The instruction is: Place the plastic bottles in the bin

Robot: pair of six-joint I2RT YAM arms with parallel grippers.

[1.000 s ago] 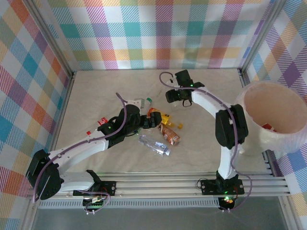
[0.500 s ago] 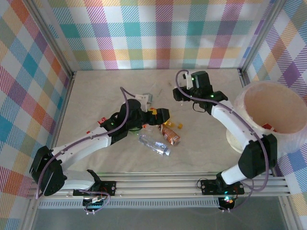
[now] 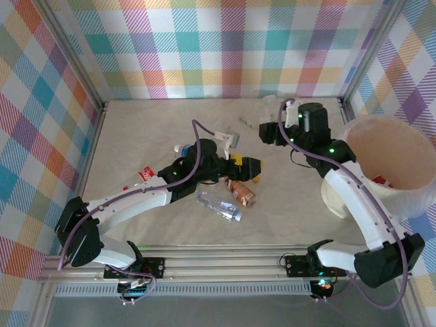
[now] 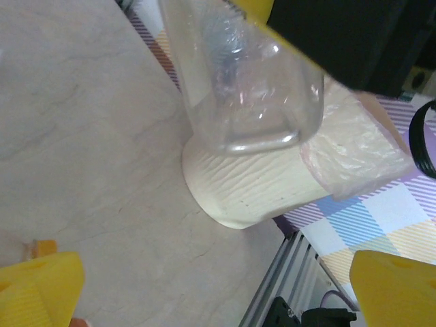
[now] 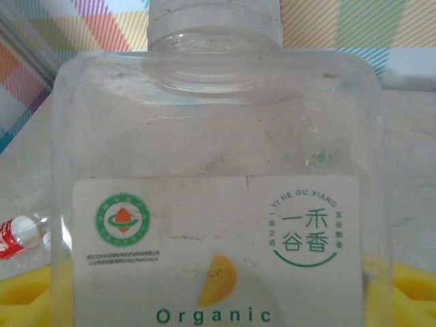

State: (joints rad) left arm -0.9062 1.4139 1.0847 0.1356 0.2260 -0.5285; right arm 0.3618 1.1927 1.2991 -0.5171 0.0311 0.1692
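White arm links (image 3: 129,199), black joints, purple cables, yellow claw pads (image 4: 37,286), green lights

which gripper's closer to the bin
Right. The right gripper, holding a clear plastic bottle, is left of the large round translucent white bin; the left gripper is farther left.

The clear bottle (image 5: 218,116) in the right wrist view carries a white label (image 5: 214,252). Along the label's lower edge stands "Organic" in green letters. At its upper right a green arc reads "YI HE GU XIANG" over the characters "一禾谷香". At its upper left sits a round green emblem (image 5: 122,219) with an orange centre, and the 2 lines of fine print beneath are too small to read. The lettering on the small red-labelled bottle (image 5: 17,235) is illegible.
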